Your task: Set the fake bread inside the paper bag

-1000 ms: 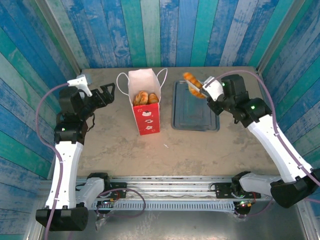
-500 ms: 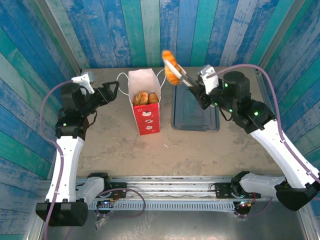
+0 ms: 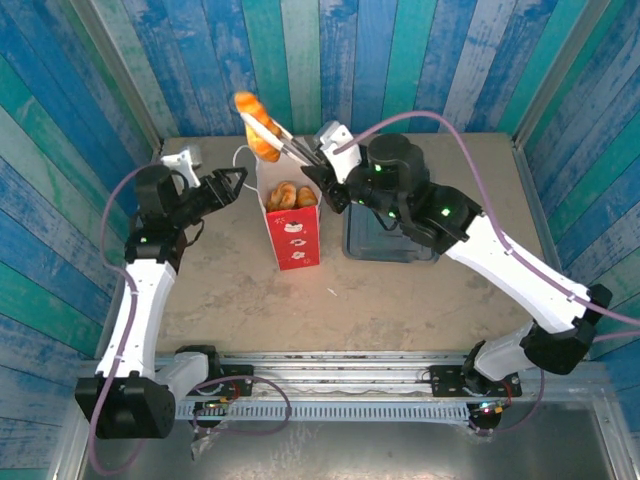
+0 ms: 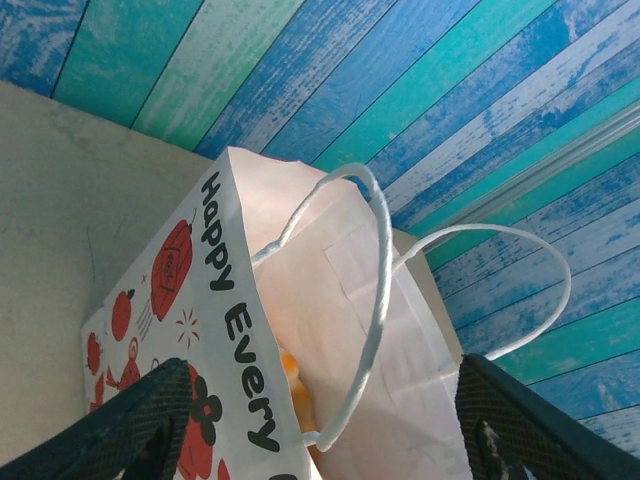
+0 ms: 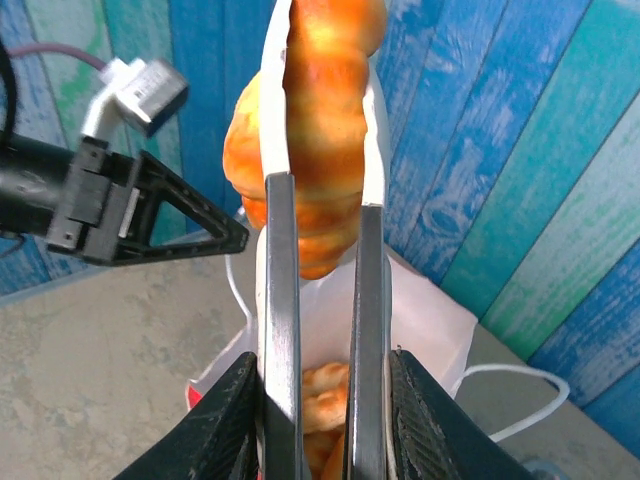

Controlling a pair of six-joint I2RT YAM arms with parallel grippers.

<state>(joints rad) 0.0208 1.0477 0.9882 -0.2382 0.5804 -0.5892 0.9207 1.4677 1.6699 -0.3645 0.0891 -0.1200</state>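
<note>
Right arm: reaching left, right gripper [image 3: 322,172] clamped on metal tongs [image 3: 292,150]. The tongs pinch one fake bread [image 3: 254,122] (glossy, golden-orange, ridged) held above the open paper bag [image 3: 293,240]. Left gripper [image 3: 232,182]: jaws apart, beside the bag's cord handle.

Golden bread [image 3: 257,124], silver tongs [image 5: 280,310], red-white bag [image 3: 294,240]

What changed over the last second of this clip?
The right gripper, jaws shut on the tongs, swung left, carrying the croissant from above the tray to above the paper bag's far rim. The left gripper edged closer to the bag, jaws open. Nothing was taken hold of or let go. The bag, the breads inside it and the tray stayed put.
</note>
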